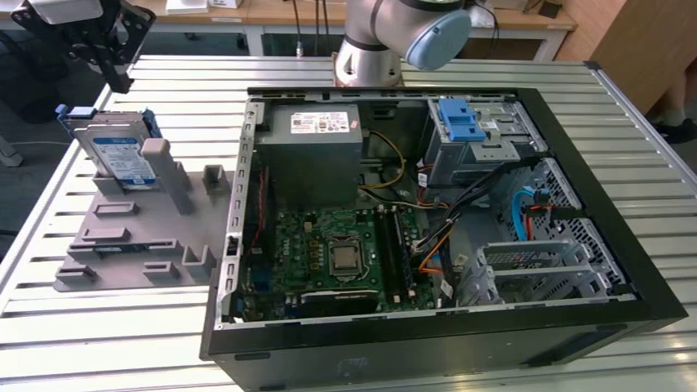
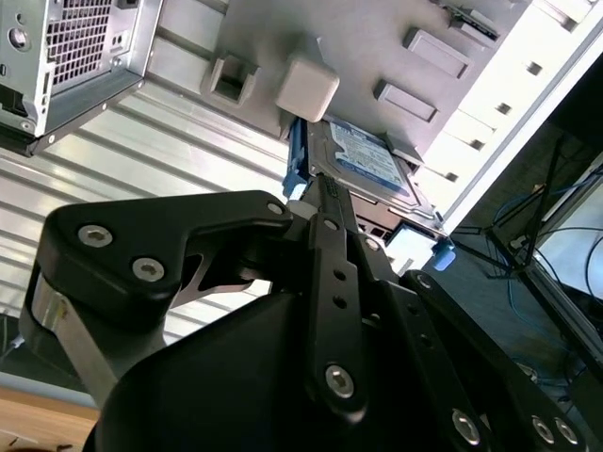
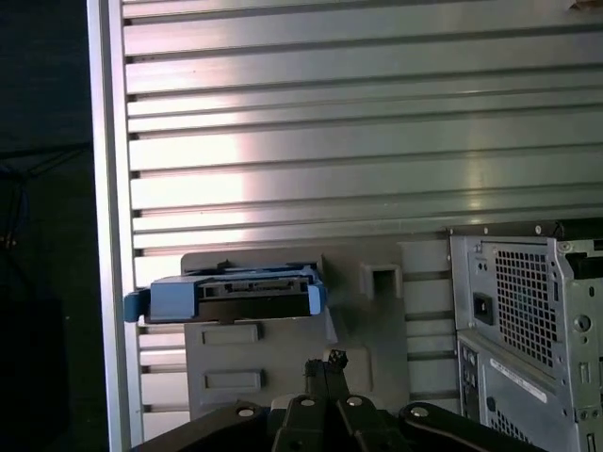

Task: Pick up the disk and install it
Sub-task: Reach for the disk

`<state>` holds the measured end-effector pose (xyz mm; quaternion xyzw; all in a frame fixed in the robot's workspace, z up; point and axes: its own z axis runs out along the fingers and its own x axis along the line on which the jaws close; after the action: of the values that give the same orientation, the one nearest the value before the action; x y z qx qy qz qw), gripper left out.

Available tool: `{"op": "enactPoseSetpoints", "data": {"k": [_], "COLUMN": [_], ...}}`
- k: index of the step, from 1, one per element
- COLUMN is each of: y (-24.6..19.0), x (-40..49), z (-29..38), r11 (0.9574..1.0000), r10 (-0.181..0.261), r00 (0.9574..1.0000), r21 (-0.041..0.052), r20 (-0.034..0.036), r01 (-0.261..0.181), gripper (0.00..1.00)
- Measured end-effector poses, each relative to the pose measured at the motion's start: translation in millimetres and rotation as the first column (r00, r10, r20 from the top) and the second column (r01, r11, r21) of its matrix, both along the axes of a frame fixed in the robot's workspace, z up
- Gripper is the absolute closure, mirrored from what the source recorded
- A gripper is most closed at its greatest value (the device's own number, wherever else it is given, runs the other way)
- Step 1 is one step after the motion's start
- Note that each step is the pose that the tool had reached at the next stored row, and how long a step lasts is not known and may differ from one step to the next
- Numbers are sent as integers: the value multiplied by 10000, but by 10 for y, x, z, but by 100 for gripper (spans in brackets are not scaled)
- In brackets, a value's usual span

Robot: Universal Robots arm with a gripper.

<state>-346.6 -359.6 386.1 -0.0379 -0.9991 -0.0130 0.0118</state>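
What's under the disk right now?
The disk stands on edge in the grey fixture plate, which lies on the slatted table. A grey post covers part of its lower edge, so how it seats cannot be seen.

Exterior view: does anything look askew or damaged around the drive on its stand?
Nothing stands out. The silver-grey rectangular hard drive with blue side rails sits on edge in the grey plastic stand, apart from the black gripper above it.

The disk (image 1: 117,155) is finished in silver-grey, with a blue-and-white label and blue side rails. The holder (image 1: 130,237) is coloured plain grey. The surface (image 1: 109,335) is ribbed in silver stripes. The claw (image 3: 327,361) is black, the motherboard (image 1: 326,253) green.
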Motion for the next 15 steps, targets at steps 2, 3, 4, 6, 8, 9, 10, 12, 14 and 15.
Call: {"op": "enactPoseSetpoints", "data": {"k": [2,3,4,6,8,9,10,12,14,15], "y": [7,10,13,19,25,28,31,36,40,43], "x": [-27,-41,-55,-83,-112,-127,-142,-168,-191,-205], "z": [-2,-3,-4,-6,-7,-9,-10,-12,-14,-15], "r11": [10000,10000,10000,10000,10000,10000,10000,10000,10000,10000], "r10": [0,0,0,1,0,0,0,0,0,0], "r00": [10000,10000,10000,10000,10000,10000,10000,10000,10000,10000], "r21": [0,0,0,0,-1,0,0,0,0,0], "r20": [0,1,0,0,0,1,1,0,0,1], "r01": [0,0,0,-1,0,0,0,0,0,0], "gripper": [89,89,89,89,89,89,89,89,89,89]}}
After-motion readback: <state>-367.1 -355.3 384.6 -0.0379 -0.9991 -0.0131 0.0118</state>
